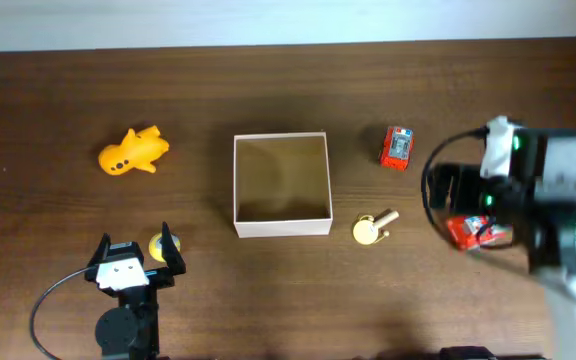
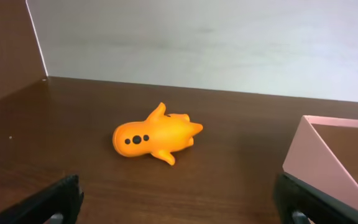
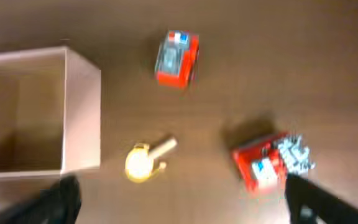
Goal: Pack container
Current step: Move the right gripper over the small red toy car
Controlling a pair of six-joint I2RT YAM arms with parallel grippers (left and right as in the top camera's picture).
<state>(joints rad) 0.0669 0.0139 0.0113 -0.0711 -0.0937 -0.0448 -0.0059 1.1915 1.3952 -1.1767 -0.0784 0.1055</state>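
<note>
Your left gripper (image 1: pixel 135 242) is spread wide, holding nothing, with a small yellow object (image 1: pixel 157 247) just beside one finger. Your right gripper (image 3: pixel 188 202), equally wide and empty, hangs near a red toy (image 3: pixel 267 165). Between them sits the container (image 1: pixel 283 226), open side up.

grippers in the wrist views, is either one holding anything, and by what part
Neither holds anything. The left gripper is open, the orange toy lying free ahead of it; the right gripper is open too, with nothing in it.
</note>
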